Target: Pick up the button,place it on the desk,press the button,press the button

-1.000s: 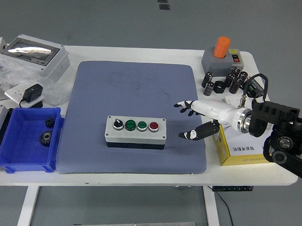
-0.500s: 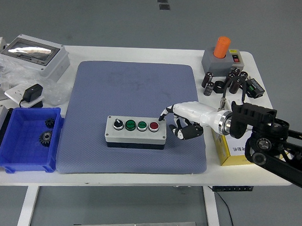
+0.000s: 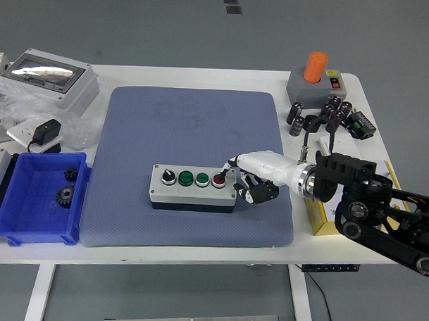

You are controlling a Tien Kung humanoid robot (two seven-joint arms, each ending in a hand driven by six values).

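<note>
My right hand (image 3: 250, 177) had closed in on the button box (image 3: 192, 185), its index finger stretched forward with the tip on or just over the red button (image 3: 219, 180) at the box's right end, while the other fingers were curled under beside the box's right side, holding nothing. Whether the red button was actually depressed I could not tell from above. A second earlier that same hand had hung well off to the right over the edge of the blue mat (image 3: 190, 167), fingers spread and loose; half a second earlier it had folded into a pointing shape with the fingertip just short of the box's top right corner. Since then it had moved further left, and my forearm had followed it in over the yellow box (image 3: 318, 217) at the table's right side. I judged this to mean that the pick and place part was done, since the button box sat flat near the middle of the mat with its black selector and two green buttons in a row left of the red one, and that I was in a pressing step. The box itself had not shifted across the three moments. My left arm was out of view.
</note>
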